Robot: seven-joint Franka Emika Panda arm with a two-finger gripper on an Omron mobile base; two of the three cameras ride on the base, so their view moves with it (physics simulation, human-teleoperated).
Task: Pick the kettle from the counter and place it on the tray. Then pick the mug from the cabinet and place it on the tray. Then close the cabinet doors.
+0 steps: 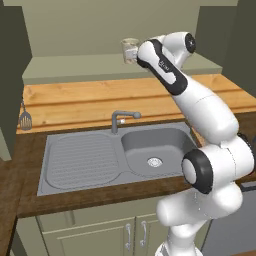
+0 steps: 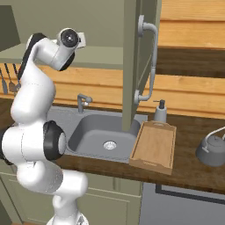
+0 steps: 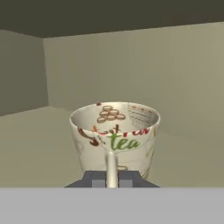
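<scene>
The cream-beige ceramic mug (image 3: 114, 135) stands upright on the pale green cabinet shelf (image 3: 30, 144), mouth up and empty, its loop handle (image 3: 111, 168) clamped between the small dark gripper (image 3: 111, 178) fingers. The rectangular light wooden tray (image 2: 154, 147) is seen empty at the counter's (image 2: 193, 169) front edge, with the squat grey kettle (image 2: 212, 149) beside it

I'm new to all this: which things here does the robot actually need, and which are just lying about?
Needed:
cream printed mug, pinched at its handle by the gripper
grey metal kettle
light wooden tray
sage-green cabinet door

Lying about:
white soap pump bottle
grey sink
grey tap
</scene>
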